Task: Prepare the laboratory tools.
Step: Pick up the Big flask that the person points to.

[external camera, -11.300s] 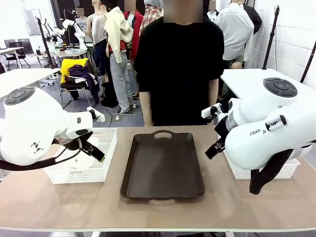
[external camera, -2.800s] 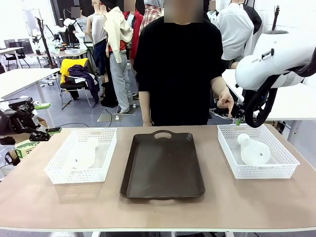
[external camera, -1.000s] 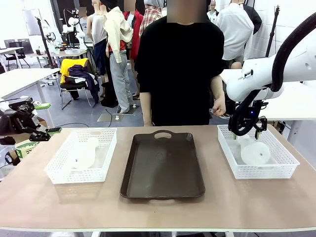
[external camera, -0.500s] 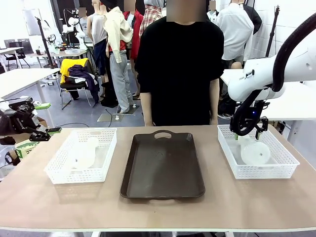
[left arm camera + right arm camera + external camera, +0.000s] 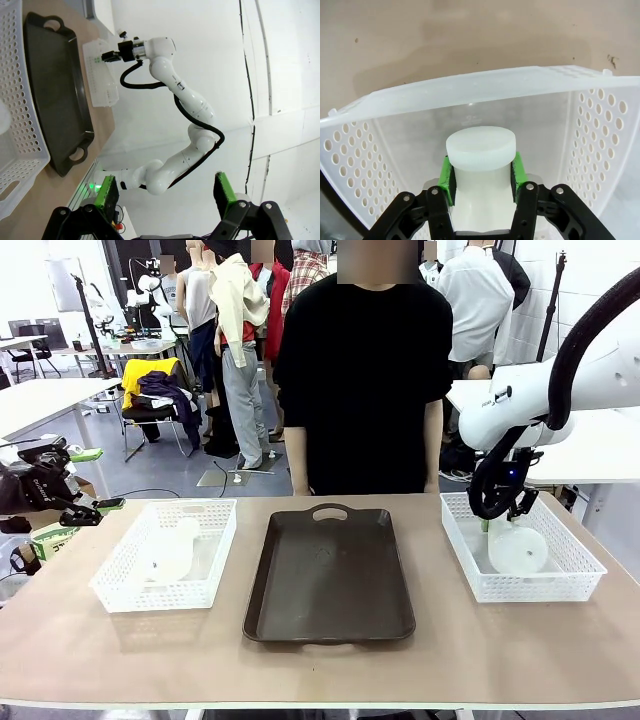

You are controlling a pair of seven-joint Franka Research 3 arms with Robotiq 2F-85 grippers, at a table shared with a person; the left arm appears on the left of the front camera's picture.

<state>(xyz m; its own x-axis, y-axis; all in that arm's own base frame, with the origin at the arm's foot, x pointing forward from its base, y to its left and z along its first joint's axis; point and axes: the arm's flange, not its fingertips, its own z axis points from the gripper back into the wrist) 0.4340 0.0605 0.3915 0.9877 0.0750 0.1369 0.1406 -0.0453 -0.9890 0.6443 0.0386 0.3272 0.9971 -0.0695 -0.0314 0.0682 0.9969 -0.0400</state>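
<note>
One whitish flask (image 5: 519, 549) lies in the white basket (image 5: 575, 580) at the table's right. My right gripper (image 5: 497, 519) reaches down into that basket and is shut on the flask's neck. In the right wrist view the green pads (image 5: 448, 178) press both sides of the neck just under the flask's (image 5: 480, 146) round rim. A second flask (image 5: 168, 551) lies in the left basket (image 5: 120, 597). My left gripper (image 5: 96, 480) hangs off the table's left edge, open and holding nothing; in its own view the left gripper (image 5: 165, 192) has its pads spread wide.
A dark brown handled tray (image 5: 330, 580) lies bare in the middle of the table, between the baskets. A person in a black shirt (image 5: 360, 370) stands at the far side, arms down. The right basket's perforated walls (image 5: 360, 165) close around my right gripper.
My right gripper has gone from open to shut on the flask's neck and has sunk slightly into the basket. The person's hand has dropped to the side. The left arm is still.
</note>
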